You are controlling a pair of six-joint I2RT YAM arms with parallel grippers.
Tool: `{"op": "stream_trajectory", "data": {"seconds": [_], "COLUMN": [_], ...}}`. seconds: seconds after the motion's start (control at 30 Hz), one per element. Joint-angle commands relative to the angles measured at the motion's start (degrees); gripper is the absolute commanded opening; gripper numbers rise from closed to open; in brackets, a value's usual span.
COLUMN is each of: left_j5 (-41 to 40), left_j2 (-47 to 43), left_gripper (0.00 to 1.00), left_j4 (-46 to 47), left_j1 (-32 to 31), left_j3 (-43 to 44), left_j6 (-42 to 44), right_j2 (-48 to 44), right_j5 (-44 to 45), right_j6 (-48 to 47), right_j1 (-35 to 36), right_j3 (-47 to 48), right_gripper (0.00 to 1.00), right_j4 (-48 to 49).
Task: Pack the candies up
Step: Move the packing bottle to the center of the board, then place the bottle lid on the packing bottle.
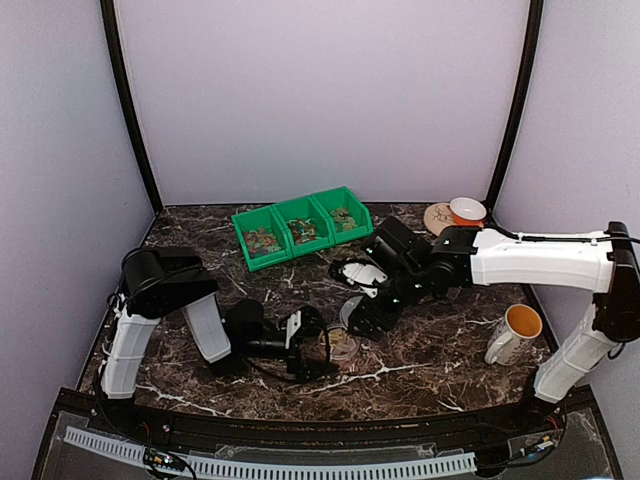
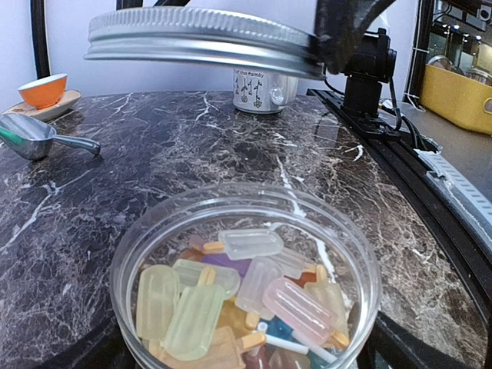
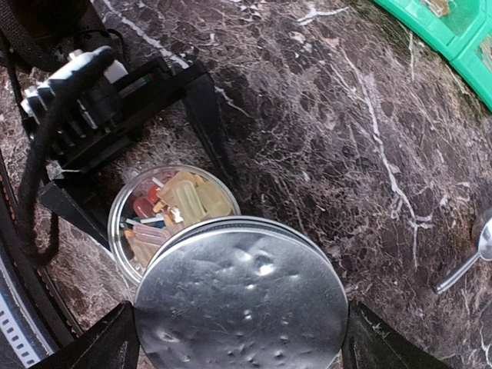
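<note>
A clear round jar [image 2: 361,254] [image 3: 115,211] [image 1: 343,345] stands on the marble, holding several popsicle-shaped candies [image 2: 246,292] [image 3: 181,200] in pale green, pink, yellow and red. My left gripper [image 2: 250,350] [image 1: 335,350] is open, its fingers [image 3: 204,115] flanking the jar. My right gripper [image 3: 242,338] [image 1: 362,318] is shut on the grey metal lid [image 3: 242,300] [image 2: 200,38], holding it flat a little above the jar and slightly off to one side. More candies [image 1: 302,230] lie in the green bins.
Three joined green bins [image 1: 268,260] [image 3: 438,23] sit at the back centre. A white mug [image 1: 515,333] [image 2: 264,88] stands at the right. A metal scoop [image 2: 34,136] [image 3: 477,254] and an orange bowl on a saucer [image 1: 466,210] [image 2: 44,88] lie behind.
</note>
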Motion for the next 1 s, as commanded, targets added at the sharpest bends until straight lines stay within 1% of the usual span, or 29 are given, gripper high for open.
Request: {"op": "stream_trajectory", "data": {"seconds": [0.0, 0.37, 0.53, 0.67, 0.97], "left_j5": [-4.05, -5.20, -6.39, -6.62, -6.06], "left_j2": [4.28, 6.61, 7.76, 8.02, 8.43], "left_gripper": [0.99, 0.99, 0.99, 0.98, 0.95], "left_j4": [-6.52, -4.49, -6.15, -4.67, -4.70], "left_j1": [-0.58, -0.85, -1.14, -1.20, -1.28], "left_j3": [-1.27, -1.59, -1.07, -1.23, -1.06], "left_j6": [-2.69, -1.95, -1.42, -1.53, -1.43], "right_j2": [2.08, 6.26, 7.27, 8.86, 11.02], "right_j5": [-2.23, -3.26, -3.66, -3.38, -4.09], "right_j6": [-1.14, -1.91, -2.10, -2.64, -3.13], "right_j1": [1.66, 3.91, 4.46, 4.66, 4.71], "right_j3": [3.54, 7.02, 7.26, 8.22, 8.13], "right_gripper": [0.87, 0.88, 0.88, 0.88, 0.88], "right_j4": [-0.05, -3.56, -2.99, -2.11, -0.92]}}
